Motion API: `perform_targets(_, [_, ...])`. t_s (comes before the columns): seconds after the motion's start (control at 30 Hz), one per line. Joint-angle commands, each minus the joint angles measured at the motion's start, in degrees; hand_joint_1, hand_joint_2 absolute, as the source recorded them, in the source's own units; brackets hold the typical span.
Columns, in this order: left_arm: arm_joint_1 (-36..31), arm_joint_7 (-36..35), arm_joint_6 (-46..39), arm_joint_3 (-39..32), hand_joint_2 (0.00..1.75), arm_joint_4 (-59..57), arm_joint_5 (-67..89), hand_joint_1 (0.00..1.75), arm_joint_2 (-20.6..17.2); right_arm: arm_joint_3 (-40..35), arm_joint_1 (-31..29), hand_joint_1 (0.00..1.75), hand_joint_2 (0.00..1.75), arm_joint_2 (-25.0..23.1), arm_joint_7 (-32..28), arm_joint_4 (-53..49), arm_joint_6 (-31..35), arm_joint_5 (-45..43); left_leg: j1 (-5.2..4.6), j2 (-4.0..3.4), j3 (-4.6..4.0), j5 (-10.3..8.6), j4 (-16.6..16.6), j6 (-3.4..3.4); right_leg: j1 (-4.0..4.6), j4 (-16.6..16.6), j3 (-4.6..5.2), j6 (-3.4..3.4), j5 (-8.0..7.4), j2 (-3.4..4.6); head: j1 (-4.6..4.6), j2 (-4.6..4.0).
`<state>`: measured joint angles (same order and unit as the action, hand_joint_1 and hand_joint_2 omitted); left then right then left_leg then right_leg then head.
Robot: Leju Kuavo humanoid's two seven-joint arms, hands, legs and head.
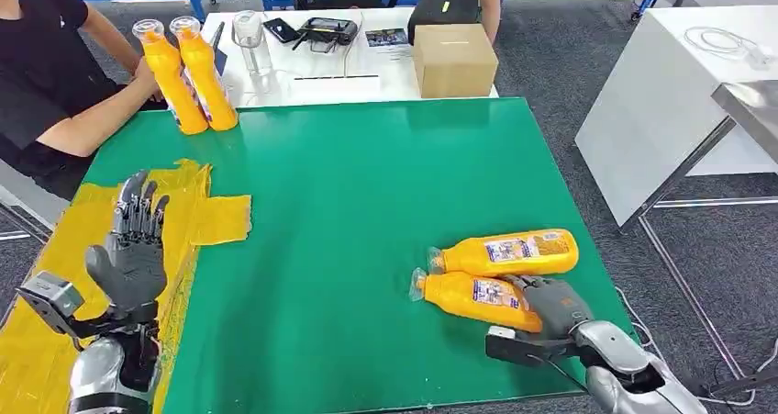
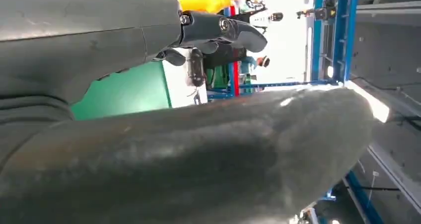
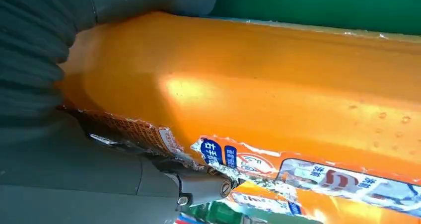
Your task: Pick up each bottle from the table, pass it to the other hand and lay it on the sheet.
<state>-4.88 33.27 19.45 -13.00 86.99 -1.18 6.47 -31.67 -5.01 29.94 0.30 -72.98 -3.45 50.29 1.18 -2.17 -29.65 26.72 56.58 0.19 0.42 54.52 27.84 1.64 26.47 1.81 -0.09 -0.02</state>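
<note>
Right hand [image 1: 550,306] around bottle [image 3: 278,90]

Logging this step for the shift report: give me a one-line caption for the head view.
Right hand grips the nearer of two lying bottles; left hand waits open over the yellow sheet.

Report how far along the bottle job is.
Done: nothing; the yellow sheet carries no bottle. In hand: the right hand grips the nearer lying bottle; the left hand waits open above the sheet. Left: handover, second lying bottle, two upright bottles beside a person.
</note>
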Motion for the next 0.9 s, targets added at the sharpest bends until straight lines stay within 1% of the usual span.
perform_targets(0.03, [-0.82, -0.55, 0.45, 1.76, 0.00, -4.57, -1.61, 0.00, -1.64, 3.83, 7.79, 1.75, 1.75, -3.68, -8.63, -6.42, -0.62, -17.65, -0.01, 0.29, -0.51, -0.19, 0.15, -0.03, 0.00, 0.13, 0.42, 0.01, -0.10, -0.26, -0.02, 0.00])
perform_targets(0.07, [-0.57, -0.60, 0.55, 2.04, 0.00, -4.50, -1.70, 0.00, -1.73, 4.75, 7.73, 1.75, 1.75, -4.45, -8.59, -8.18, -1.40, -18.42, -0.11, 0.69, -1.40, -0.57, 0.04, 0.01, -0.10, 0.10, 1.23, 0.02, -0.33, -0.65, -0.02, 0.00])
perform_targets(0.1, [-0.27, -0.85, 0.78, 2.08, 0.00, -4.38, -2.30, 0.00, -1.51, 6.75, 7.29, 1.75, 1.75, -6.94, -11.64, -9.93, -1.02, -22.29, -0.03, 0.33, -0.66, -0.26, 0.08, -0.03, -0.03, 0.09, 0.55, 0.04, -0.14, -0.31, -0.02, 0.00])
perform_targets(0.13, [0.13, -1.24, 1.16, 2.30, 0.00, -4.00, -3.14, 0.00, -1.39, 8.79, 5.85, 1.75, 1.75, -10.33, -13.31, -11.20, -1.81, -24.72, -0.08, 0.52, -0.99, -0.40, 0.00, -0.02, -0.07, 0.04, 0.86, 0.04, -0.21, -0.48, -0.02, 0.00])
perform_targets(0.17, [0.34, -1.49, 1.51, 2.38, 0.00, -3.65, -3.91, 0.00, -1.20, 9.48, 3.98, 1.75, 1.75, -12.56, -13.91, -11.49, -2.15, -26.06, -0.03, 0.35, -0.68, -0.27, -0.01, -0.04, -0.03, 0.02, 0.58, 0.05, -0.14, -0.27, -0.02, 0.00])
perform_targets(0.2, [0.61, -1.54, 1.64, 2.81, 0.00, -3.02, -4.01, 0.00, -1.07, 10.08, 1.56, 1.75, 1.75, -15.11, -14.32, -11.43, -2.33, -27.46, -0.06, 0.22, -0.69, -0.24, -0.05, -0.05, -0.07, 0.04, 0.01, 0.05, -0.13, -0.14, -0.07, 0.00])
perform_targets(0.23, [0.72, -1.94, 1.84, 3.02, 0.00, -2.66, -4.70, 0.00, -0.75, 10.64, -0.50, 1.75, 1.75, -17.13, -15.21, -11.01, -2.54, -29.36, -0.04, 0.31, -0.51, -0.24, 0.00, 0.02, -0.04, 0.05, -0.27, 0.09, -0.06, -0.21, -0.03, 0.00])
perform_targets(0.3, [0.57, -2.70, 1.65, 4.23, 0.00, -2.13, -4.90, 0.00, -0.54, 10.78, -4.72, 1.75, 1.75, -19.55, -15.39, -9.68, -3.48, -32.24, -0.11, 0.28, -0.84, -0.30, -0.01, -0.01, -0.10, 0.19, 0.19, 0.07, -0.08, -0.18, -0.09, 0.00])
perform_targets(0.33, [0.50, -2.76, 1.55, 4.30, 0.00, -2.12, -4.90, 0.00, -0.46, 10.77, -5.06, 1.75, 1.75, -19.70, -15.20, -9.59, -3.60, -32.36, -0.09, 0.30, -0.92, -0.30, 0.07, 0.02, -0.08, 0.24, 0.26, 0.13, -0.07, -0.23, -0.07, 0.00])
perform_targets(0.37, [0.50, -2.76, 1.55, 4.30, 0.00, -2.12, -4.90, 0.00, -0.46, 10.77, -5.06, 1.75, 1.75, -19.70, -15.20, -9.59, -3.60, -32.36, -0.15, 0.38, -1.27, -0.40, 0.07, -0.03, -0.13, 0.36, 0.57, 0.12, -0.09, -0.32, -0.13, 0.00])
perform_targets(0.43, [0.14, -3.04, 1.81, 5.15, 0.00, -2.38, -5.59, 0.00, -0.55, 10.83, -6.49, 1.75, 1.75, -20.40, -15.97, -8.35, -3.81, -33.91, -0.09, 0.74, -1.58, -0.53, 0.06, -0.03, -0.08, 0.28, 0.75, 0.14, -0.06, -0.70, -0.11, 0.00])
perform_targets(0.47, [-0.18, -3.76, 1.71, 5.65, 1.75, -2.71, -5.86, 0.00, -0.47, 10.92, -7.67, 1.75, 1.75, -21.31, -16.11, -7.54, -3.82, -34.73, -0.11, 0.88, -1.62, -0.60, 0.04, -0.04, -0.11, 0.26, 0.80, 0.15, -0.04, -0.83, -0.09, 0.00])
perform_targets(0.57, [-0.51, -5.85, 2.46, 7.51, 1.75, -3.66, -8.89, 0.00, -0.12, 10.37, -10.76, 1.75, 1.75, -23.93, -15.80, -5.15, -3.70, -36.53, -0.14, 1.05, -1.79, -0.64, 0.07, -0.02, -0.14, 0.31, 0.87, 0.16, -0.03, -1.04, -0.07, 0.00])
perform_targets(0.73, [-0.24, -6.17, 2.40, 8.33, 1.75, -3.74, -9.60, 0.00, -0.20, 9.78, -10.59, 1.75, 1.75, -24.20, -15.65, -5.33, -3.31, -36.65, -0.18, 1.40, -2.00, -0.66, 0.04, -0.02, -0.14, 0.24, 0.98, 0.15, 0.00, -1.27, -0.07, 0.00])
perform_targets(0.8, [-0.09, -6.32, 2.37, 8.20, 1.75, -3.63, -10.26, 0.00, -0.20, 9.71, -10.35, 1.75, 1.75, -23.93, -15.67, -5.60, -3.25, -36.69, -0.21, 1.41, -2.04, -0.65, 0.03, -0.01, -0.17, 0.24, 1.02, 0.16, 0.00, -1.30, -0.09, 0.00])
perform_targets(0.9, [0.97, -9.65, 5.07, 10.09, 1.75, -3.84, -15.03, 0.00, 0.43, 9.33, -11.12, 1.75, 1.75, -26.18, -15.29, -4.29, -2.39, -36.87, -0.24, 1.42, -2.10, -0.65, 0.03, -0.02, -0.18, 0.24, 1.06, 0.15, -0.01, -1.33, -0.07, 0.00])
